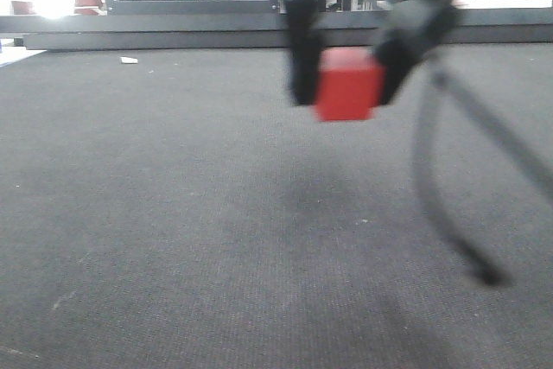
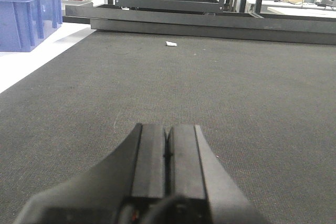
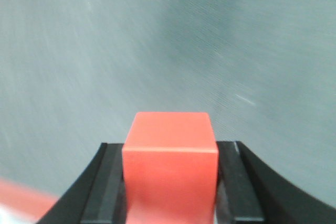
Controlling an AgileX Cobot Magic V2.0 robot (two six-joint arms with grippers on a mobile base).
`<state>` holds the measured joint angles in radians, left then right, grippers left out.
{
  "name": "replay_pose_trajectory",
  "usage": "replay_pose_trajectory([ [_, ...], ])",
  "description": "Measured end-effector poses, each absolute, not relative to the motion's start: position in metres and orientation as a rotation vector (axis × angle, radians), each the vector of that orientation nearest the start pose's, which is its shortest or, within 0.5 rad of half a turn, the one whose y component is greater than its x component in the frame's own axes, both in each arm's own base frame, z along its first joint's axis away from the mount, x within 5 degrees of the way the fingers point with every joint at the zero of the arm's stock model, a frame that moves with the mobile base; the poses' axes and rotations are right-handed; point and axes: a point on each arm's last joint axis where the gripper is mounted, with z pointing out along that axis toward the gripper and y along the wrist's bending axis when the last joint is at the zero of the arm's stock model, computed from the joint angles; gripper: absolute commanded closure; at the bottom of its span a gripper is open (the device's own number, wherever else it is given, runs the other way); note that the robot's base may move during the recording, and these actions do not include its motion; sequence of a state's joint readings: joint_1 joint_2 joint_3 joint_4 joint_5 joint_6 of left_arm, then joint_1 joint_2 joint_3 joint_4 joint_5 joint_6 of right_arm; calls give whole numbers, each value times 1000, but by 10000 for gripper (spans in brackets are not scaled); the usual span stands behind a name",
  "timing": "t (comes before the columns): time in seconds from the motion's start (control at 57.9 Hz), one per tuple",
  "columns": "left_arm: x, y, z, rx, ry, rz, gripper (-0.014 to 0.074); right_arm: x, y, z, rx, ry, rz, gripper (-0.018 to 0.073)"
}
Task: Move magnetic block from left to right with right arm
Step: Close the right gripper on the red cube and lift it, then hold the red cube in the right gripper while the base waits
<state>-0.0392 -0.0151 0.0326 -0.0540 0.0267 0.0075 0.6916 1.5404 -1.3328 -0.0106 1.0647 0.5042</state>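
One red block [image 1: 348,84] was clamped in the right hand [image 3: 170,182], raised clear of the bench [image 1: 130,213]. Pickup was judged complete; travel rightward and set-down remained. The left hand [image 2: 167,153] sat closed, empty.

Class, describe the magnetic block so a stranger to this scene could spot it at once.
Find the wide dark grey mat, then the right gripper above it. Between its black fingers sits the magnetic block, a small plain red cube; everything near it is black or grey.
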Motion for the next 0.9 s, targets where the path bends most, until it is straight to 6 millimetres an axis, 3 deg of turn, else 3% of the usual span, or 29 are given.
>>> replay_pose_trajectory([
  [0.225,57,-2,201,-4,1528,-69,722,218,126,317,-297,2655,273,288],
  [0.501,57,-2,201,-4,1528,-69,722,180,54,297,-199,2456,261,288],
  [0.725,57,-2,201,-4,1528,-69,722,148,23,276,-134,2268,180,288],
  [0.898,57,-2,201,-4,1528,-69,722,125,15,269,-85,2109,147,288],
])
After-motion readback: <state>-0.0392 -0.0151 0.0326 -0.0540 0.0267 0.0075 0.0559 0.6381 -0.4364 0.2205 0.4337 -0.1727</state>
